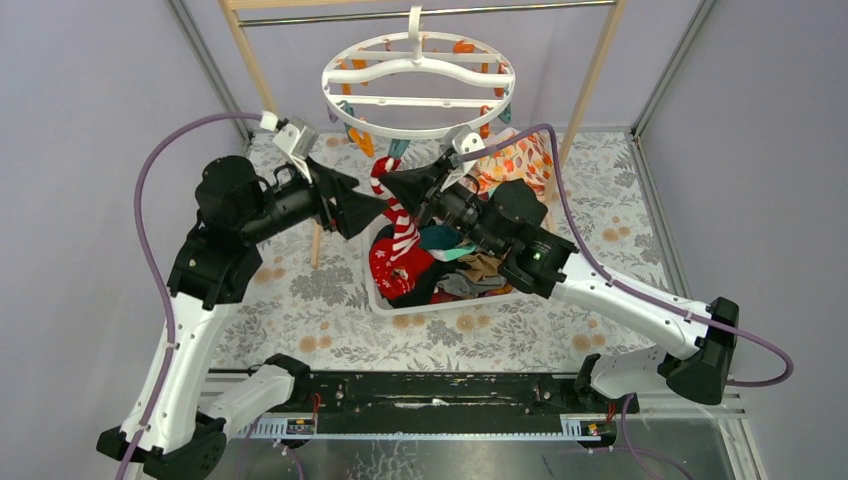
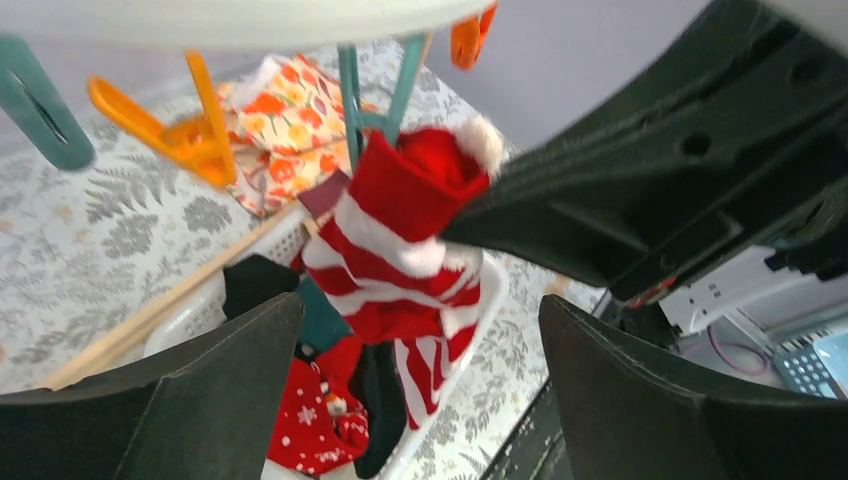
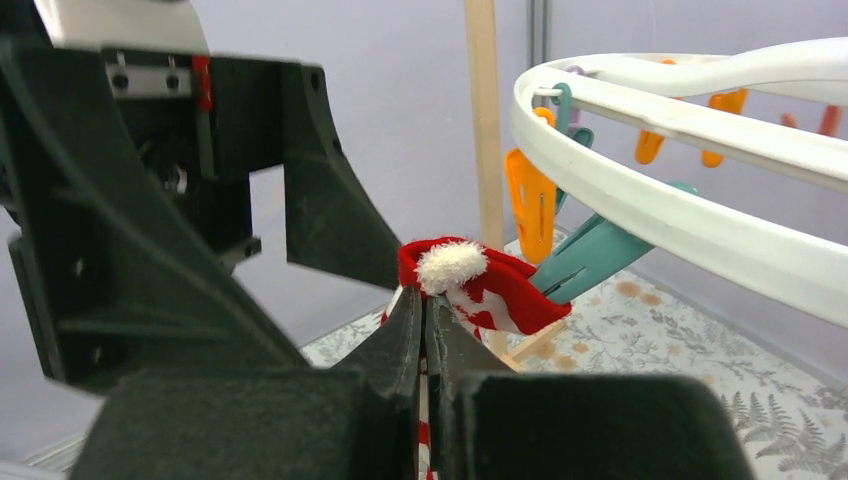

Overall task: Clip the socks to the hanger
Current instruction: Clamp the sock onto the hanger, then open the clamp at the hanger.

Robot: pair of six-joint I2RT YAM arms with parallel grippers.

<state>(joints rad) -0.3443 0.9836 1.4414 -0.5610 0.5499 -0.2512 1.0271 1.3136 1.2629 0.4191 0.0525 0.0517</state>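
The white ring hanger (image 1: pixel 418 85) hangs from the rack bar, with orange and teal clips below it. My right gripper (image 1: pixel 392 182) is shut on the top of a red-white striped sock (image 1: pixel 398 222) and holds it up under the ring's near edge. In the right wrist view the jaws (image 3: pixel 425 310) pinch the sock (image 3: pixel 470 285) just below its white pompom. Its red cuff touches the tip of a teal clip (image 3: pixel 600 255); I cannot tell whether the clip grips it. My left gripper (image 1: pixel 372 208) is open and empty just left of the sock (image 2: pixel 400 240), with its fingers (image 2: pixel 150 400) either side below it.
A white basket (image 1: pixel 375 290) under the grippers holds several more socks. The orange leaf-print cloth (image 1: pixel 515 160) lies behind it. An orange clip (image 2: pixel 190 135) hangs left of the teal clip (image 2: pixel 375 95). Wooden rack posts (image 1: pixel 590 90) flank the hanger.
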